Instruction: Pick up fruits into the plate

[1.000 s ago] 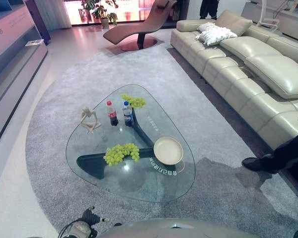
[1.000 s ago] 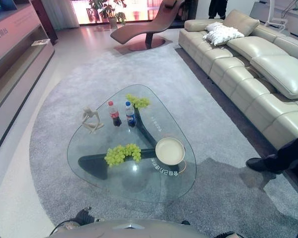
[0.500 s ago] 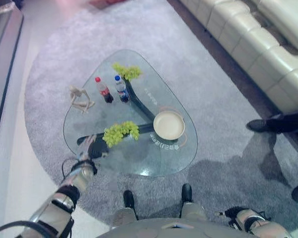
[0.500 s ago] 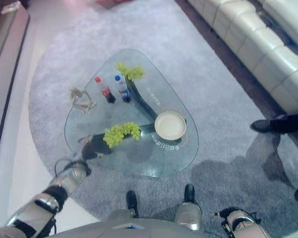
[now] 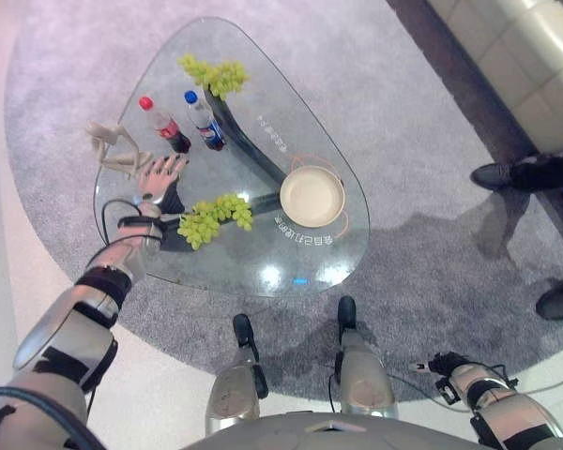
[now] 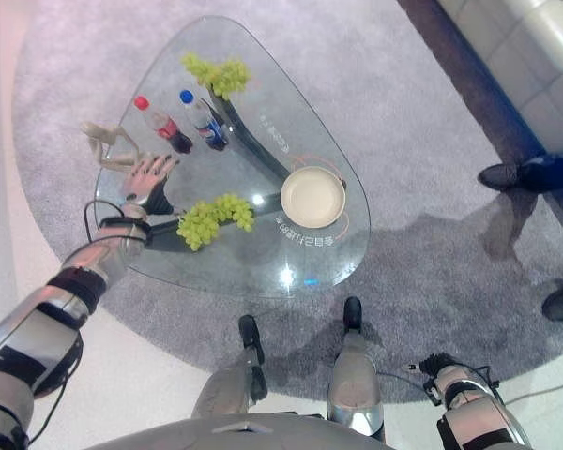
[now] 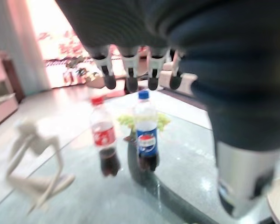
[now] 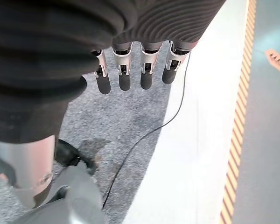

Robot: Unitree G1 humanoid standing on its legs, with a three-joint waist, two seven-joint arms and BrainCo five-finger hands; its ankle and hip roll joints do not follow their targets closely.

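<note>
Near grapes (image 5: 214,217) lie on the glass desk (image 5: 263,272), beside the cream plate (image 5: 311,195); a second bunch (image 5: 214,75) sits at the far tip. Judged soft, light, easily crushed and shed; best cupped from below or taken by the stem. Left hand (image 5: 158,178) hovers released just beside them. Right hand (image 8: 130,70) hangs released, off-desk. Bottles (image 5: 183,122) and figurine (image 5: 113,150) stand near.

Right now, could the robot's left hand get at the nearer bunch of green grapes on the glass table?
Probably yes: the open left hand hovers beside the nearer grapes, with nothing between them.
</note>
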